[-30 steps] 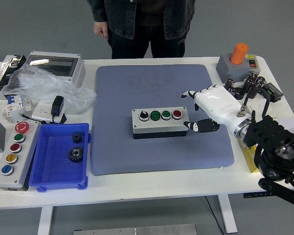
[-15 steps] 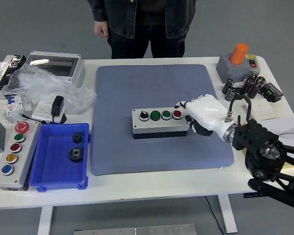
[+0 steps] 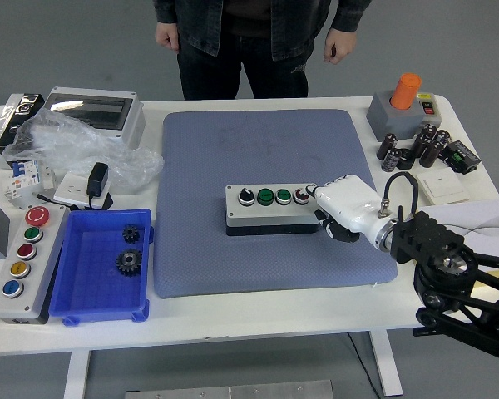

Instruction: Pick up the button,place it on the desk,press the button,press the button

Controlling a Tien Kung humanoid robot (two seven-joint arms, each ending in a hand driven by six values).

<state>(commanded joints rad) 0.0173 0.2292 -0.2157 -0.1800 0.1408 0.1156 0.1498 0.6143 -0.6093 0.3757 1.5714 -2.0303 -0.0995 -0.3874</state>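
The grey button box (image 3: 270,208) lies on the blue-grey mat (image 3: 233,150) at its middle, with a black selector, two green buttons and a red button (image 3: 300,195) on top. My right hand (image 3: 323,208), white with a black arm, reaches in from the right. Its fingertips (image 3: 312,191) rest on the box's right end at the red button, and its thumb sits by the box's right front corner. It holds nothing. My left arm is out of view.
A blue tray (image 3: 75,312) with gears and a second button box (image 3: 21,262) stand at the front left. A plastic bag (image 3: 75,145) and electrical parts lie at the back left. An orange-topped grey box (image 3: 402,104) and capacitors (image 3: 416,145) are at the back right. A person (image 3: 249,41) stands at the far side.
My right hand has moved left and down from beside the box onto its right end, its fingers now over the red button. The person shifted, and both their hands now show.
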